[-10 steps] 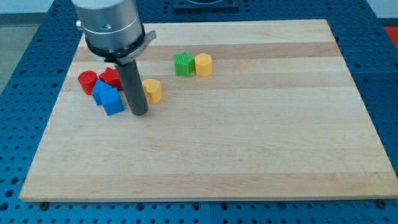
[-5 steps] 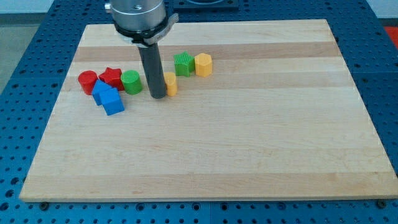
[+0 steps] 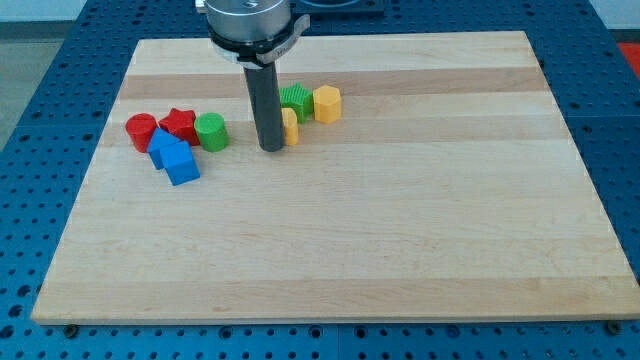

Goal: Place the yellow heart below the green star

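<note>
The green star (image 3: pixel 297 101) sits on the wooden board (image 3: pixel 330 230) near the view's top middle. The yellow heart (image 3: pixel 290 127) lies just below it and a little to its left, mostly hidden behind my rod. My tip (image 3: pixel 271 148) rests on the board against the heart's left side. A yellow hexagon (image 3: pixel 327 103) touches the star's right side.
At the view's left stand a red cylinder (image 3: pixel 141 131), a red star (image 3: pixel 180 124), a green cylinder (image 3: pixel 211 131) and two blue blocks (image 3: pixel 175 157). The blue perforated table surrounds the board.
My tip has moved right and slightly up, pushing the yellow heart from beside the left cluster to just under the green star. The green cylinder has come into view.
</note>
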